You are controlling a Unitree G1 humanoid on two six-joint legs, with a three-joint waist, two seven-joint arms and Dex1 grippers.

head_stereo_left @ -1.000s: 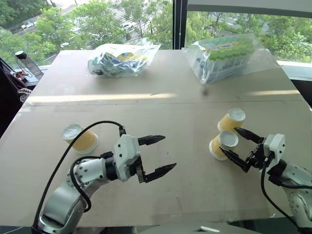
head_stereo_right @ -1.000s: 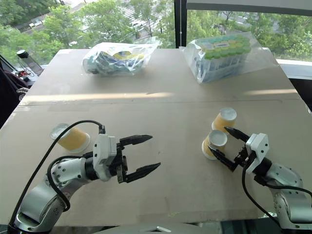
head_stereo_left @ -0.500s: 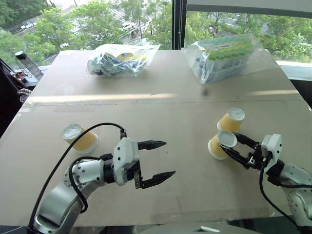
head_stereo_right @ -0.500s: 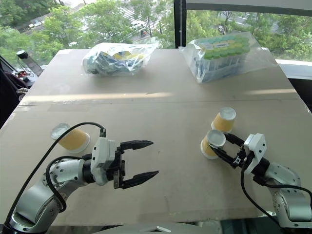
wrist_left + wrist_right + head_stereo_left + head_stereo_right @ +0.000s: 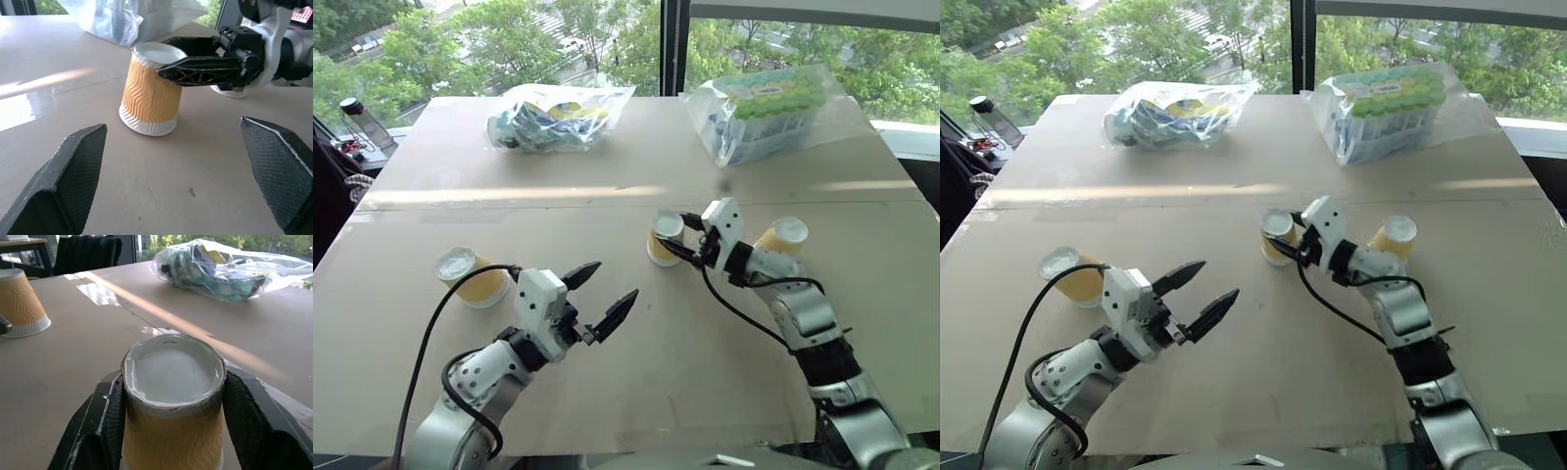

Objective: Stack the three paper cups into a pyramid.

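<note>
Table (image 5: 636,392): pale brown board.
Cups, upside down: one (image 5: 475,277) at 9 o'clock; one (image 5: 663,238) near centre; one (image 5: 780,236) at 3 o'clock.
Bag of packets (image 5: 558,117): 11 o'clock.
Wrapped green-capped containers (image 5: 764,108): 1 o'clock.

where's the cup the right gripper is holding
In the left eye view the held cup stands upside down near the table's middle, gripped by the right gripper, with another cup to its right, past the gripper.
</note>
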